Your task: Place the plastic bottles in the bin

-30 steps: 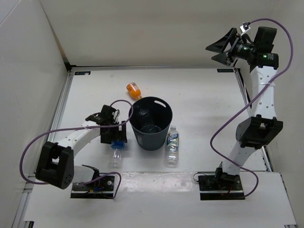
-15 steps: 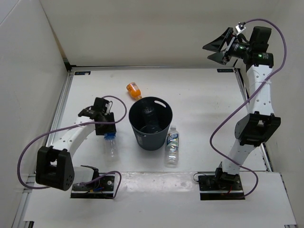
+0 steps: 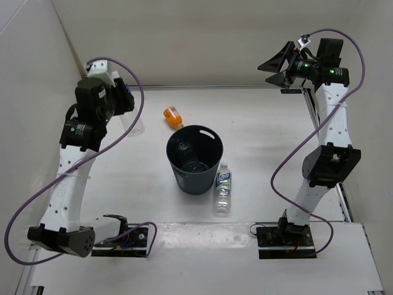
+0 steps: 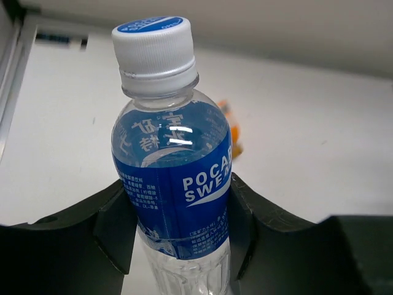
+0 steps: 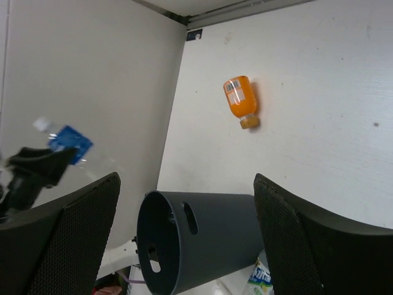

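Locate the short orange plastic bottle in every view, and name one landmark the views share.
Top external: short orange bottle lies upper centre, beyond the round dark grey-blue bin.
Left wrist: orange sliver right of centre, behind the landmark.
Right wrist: upper centre.
Shared landmark: the held clear blue-labelled bottle.

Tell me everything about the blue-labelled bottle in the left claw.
The blue-labelled bottle is clear plastic with a white screw cap, blue on top, and a blue label with white lettering. Dark fingers of the left claw pinch it at the label, cap toward the wrist, held above the table, left of the bin.
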`<state>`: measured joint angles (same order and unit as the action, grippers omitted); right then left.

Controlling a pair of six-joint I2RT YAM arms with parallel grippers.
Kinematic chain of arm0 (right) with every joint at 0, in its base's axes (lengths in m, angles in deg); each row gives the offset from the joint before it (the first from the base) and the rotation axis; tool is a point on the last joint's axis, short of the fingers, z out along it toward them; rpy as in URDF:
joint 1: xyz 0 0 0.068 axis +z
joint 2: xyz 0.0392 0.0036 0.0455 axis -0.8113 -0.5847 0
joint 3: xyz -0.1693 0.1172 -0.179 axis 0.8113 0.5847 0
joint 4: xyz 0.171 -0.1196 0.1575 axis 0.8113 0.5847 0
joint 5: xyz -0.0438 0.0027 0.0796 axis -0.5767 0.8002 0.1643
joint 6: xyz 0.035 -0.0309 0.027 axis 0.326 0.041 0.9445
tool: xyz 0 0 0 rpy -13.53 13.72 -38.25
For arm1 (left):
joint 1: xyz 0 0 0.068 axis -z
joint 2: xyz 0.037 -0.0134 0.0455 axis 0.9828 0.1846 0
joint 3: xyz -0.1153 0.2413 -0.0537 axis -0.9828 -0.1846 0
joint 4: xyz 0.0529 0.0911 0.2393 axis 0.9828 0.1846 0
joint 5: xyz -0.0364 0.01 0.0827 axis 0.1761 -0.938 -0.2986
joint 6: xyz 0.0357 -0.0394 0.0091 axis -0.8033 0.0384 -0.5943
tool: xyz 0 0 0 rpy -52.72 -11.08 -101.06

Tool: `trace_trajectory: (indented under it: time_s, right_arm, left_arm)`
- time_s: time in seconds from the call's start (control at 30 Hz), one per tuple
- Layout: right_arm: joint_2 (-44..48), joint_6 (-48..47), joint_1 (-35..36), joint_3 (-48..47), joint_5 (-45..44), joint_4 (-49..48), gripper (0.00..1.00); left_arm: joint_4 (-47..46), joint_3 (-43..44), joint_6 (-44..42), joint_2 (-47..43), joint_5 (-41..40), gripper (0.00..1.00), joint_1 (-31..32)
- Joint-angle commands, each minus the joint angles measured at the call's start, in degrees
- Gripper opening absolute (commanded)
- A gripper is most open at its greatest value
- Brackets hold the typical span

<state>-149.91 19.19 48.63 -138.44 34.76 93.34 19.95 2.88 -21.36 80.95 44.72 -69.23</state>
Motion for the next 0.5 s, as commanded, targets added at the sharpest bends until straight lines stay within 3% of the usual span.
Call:
trace_trajectory:
  time_s: [0.0,0.17,0.27,0.37,0.47]
  right_arm:
    - [0.5,-3.4,-0.7,-0.8,-1.8,5.5,0.9]
    - [0.5,-3.6,-2.1,-0.5,-6.1,12.3,0.9]
    - [1.3,0.4,-4.0,6.1,1.6,5.8,0.9]
    - [2.2,2.3,-5.2,9.2,3.1,4.0,0.9]
    - [1.9,-2.5,-4.7,3.5,0.0,10.1,0.9]
  left_arm:
    - [-5.2,5.5,-1.5,-1.5,2.0,0.41,2.4]
    - [-8.8,10.5,-2.9,0.2,1.7,0.42,11.6]
    - [-9.6,14.3,-3.5,3.3,1.5,0.43,18.8]
    - [-12.4,12.9,-3.3,4.9,1.6,0.45,23.9]
    - [-14.8,9.1,-3.0,5.4,1.0,0.49,28.0]
